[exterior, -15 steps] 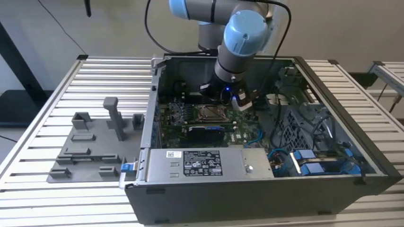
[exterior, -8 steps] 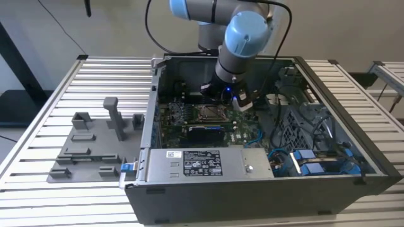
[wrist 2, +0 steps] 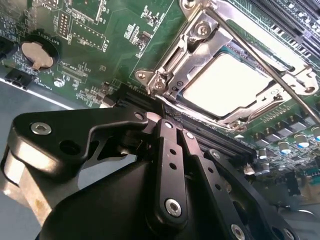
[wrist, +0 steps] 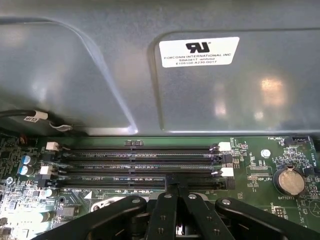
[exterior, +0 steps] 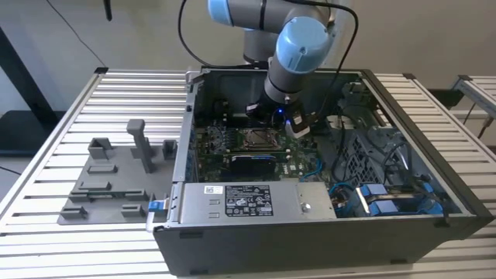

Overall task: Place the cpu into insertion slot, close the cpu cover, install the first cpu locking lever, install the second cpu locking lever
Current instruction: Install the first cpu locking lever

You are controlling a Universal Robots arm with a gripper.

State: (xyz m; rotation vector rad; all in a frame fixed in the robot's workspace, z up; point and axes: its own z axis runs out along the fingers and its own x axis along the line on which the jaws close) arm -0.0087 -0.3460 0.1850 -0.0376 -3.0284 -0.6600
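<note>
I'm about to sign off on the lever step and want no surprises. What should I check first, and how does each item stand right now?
1. The cpu sits in the slot: ok, it lies flat inside the metal frame.
2. The cover is down over the cpu: ok.
3. The lever is latched: cannot tell; its rod runs slantwise along the cover's edge.
4. The gripper is empty: ok, it is shut and holds nothing.
5. The gripper is off the slot: ok, it hangs beside it, over the memory slots.
</note>
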